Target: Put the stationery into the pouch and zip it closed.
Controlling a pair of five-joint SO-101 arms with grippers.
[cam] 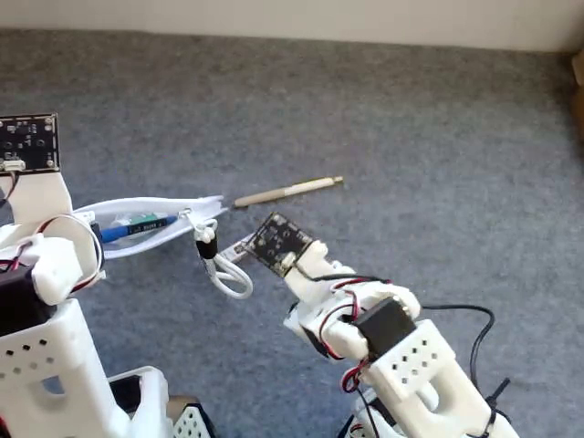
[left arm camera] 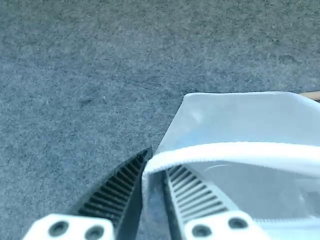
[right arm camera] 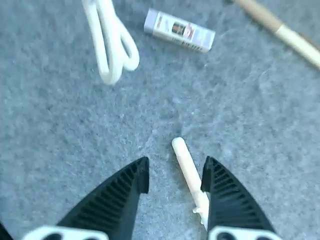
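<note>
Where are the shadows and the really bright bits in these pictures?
High view: soft, even light; the pen lays just a thin shadow on the grey carpet. Left wrist view: the white pouch is the brightest bit, its rim almost glowing. Right wrist view: the white cord has a faint shadow beside it.

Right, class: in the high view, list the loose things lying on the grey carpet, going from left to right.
pouch → white cord loop → tan pen. The small tube is left out, since it overlaps the cord's span.
</note>
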